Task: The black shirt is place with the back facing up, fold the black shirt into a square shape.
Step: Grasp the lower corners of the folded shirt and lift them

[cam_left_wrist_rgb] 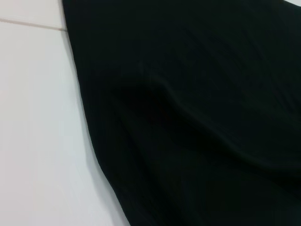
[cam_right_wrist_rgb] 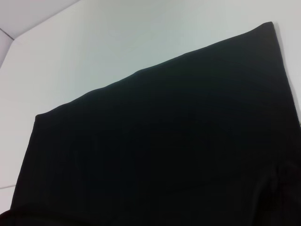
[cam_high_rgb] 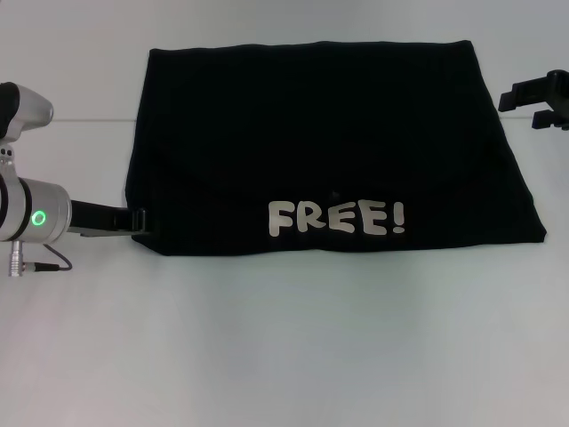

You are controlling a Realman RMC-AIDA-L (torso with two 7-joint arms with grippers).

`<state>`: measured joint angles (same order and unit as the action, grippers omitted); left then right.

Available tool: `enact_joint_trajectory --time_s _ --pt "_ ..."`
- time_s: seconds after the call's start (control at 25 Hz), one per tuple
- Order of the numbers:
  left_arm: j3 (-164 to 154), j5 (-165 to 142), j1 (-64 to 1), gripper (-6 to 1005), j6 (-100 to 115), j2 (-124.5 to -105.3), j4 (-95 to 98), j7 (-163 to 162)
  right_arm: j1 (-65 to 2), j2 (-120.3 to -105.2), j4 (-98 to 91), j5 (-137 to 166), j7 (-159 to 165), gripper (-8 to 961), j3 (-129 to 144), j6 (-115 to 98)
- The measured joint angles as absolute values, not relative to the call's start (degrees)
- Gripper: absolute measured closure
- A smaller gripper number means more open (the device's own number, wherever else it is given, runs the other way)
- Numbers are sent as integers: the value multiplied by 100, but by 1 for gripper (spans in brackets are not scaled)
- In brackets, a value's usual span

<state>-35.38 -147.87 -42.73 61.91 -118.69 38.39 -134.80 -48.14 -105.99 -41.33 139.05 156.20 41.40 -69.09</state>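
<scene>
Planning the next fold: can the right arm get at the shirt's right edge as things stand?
Probably yes. The right end effector hangs just off the far right side of the black shirt, with only bare table between them. The left end effector sits at the opposite edge.

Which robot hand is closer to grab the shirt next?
Probably the left hand. It sits right at the near left corner of the black shirt, touching its edge. The right hand hangs off past the far right corner, apart from the cloth.

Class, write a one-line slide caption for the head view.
Black shirt folded on white table, "FREE!" showing; left gripper at its edge, right gripper apart.
</scene>
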Motion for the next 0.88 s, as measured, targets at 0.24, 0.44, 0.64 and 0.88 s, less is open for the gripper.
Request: enact_joint_trajectory --time_s 0.24,0.44,0.64,0.88 --pt "-3499 -14786 -4301 994 6331 -11820 3805 -13525 -4782 -10585 -4139 13913 15495 249 4182 -7074" --pt "-3192 -14752 -4497 994 6899 -11584 3604 -13767 -4684 -10542 -4178 14227 15257 249 4157 -7556" --pt "-2886 -14732 -4647 994 7187 -11469 3572 -13788 -4524 -10531 -4186 14710 15000 249 4188 -7736" --pt "-2922 -14727 -4693 993 7059 -11479 3534 -13833 -4308 -10585 -4222 14748 14861 249 4138 -7557"
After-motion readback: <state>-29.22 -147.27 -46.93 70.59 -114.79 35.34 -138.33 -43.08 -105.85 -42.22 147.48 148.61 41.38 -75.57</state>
